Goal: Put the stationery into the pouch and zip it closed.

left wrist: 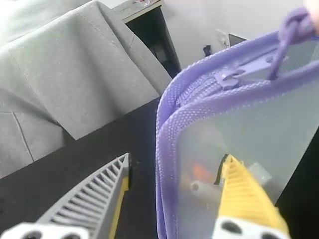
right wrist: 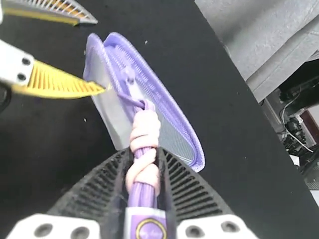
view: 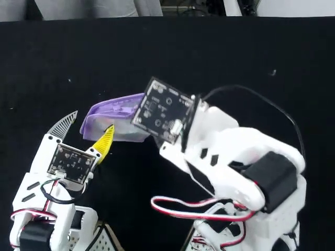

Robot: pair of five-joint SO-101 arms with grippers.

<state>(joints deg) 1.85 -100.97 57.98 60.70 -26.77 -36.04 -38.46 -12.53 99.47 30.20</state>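
A purple pouch (view: 107,119) with translucent sides is held up in the air above the black table; small orange and grey items (left wrist: 199,180) show faintly inside it. My left gripper (view: 90,123) is open around the pouch's left end. Its grey finger (left wrist: 94,199) stands apart from the pouch and its yellow finger (left wrist: 244,196) lies against the pouch's side. My right gripper (right wrist: 143,149) is shut on the pink and purple pull cord (right wrist: 142,130), which is tied to the zip slider (right wrist: 130,75) on the top edge. From above, the right wrist's camera board (view: 162,110) hides the pouch's right end.
The black table (view: 235,57) stretches wide behind and to both sides of the pouch. A grey cloth-covered shape (left wrist: 75,74) stands beyond the table's far edge. The right arm's white body (view: 235,167) and its cables fill the near right.
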